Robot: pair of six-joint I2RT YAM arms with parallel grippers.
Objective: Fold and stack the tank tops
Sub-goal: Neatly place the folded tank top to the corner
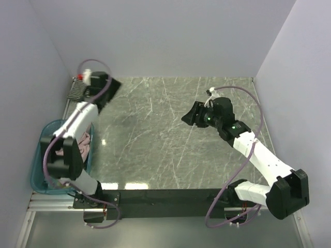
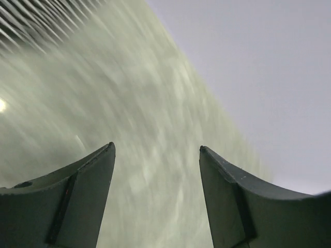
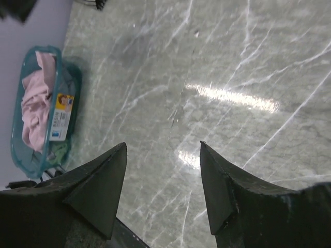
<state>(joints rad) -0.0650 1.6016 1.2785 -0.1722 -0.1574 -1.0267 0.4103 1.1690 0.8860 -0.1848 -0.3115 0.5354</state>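
The left pincer (image 2: pixel 156 147) and right pincer (image 3: pixel 163 144) hang open and empty, the striped tank top (image 1: pixel 77 91) lies at the far left corner of the bench (image 1: pixel 155 134), likely done, and the pink tank top (image 3: pixel 33 103) waits unfolded in the tub (image 1: pixel 36 181) at the left.

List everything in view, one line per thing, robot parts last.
striped tank top: one, black-and-white, far left corner of the table
pink tank top: at least one, dusty pink, heaped in the tub
green cloth: one piece showing, pale green, at one end of the tub
tub: one, teal, at the table's left edge
label: one, white and yellow, on the tub's side
table: one, grey-green marble
left gripper: one, dark, open and empty, near the striped tank top
right gripper: one, dark, open and empty, above the table, right of middle
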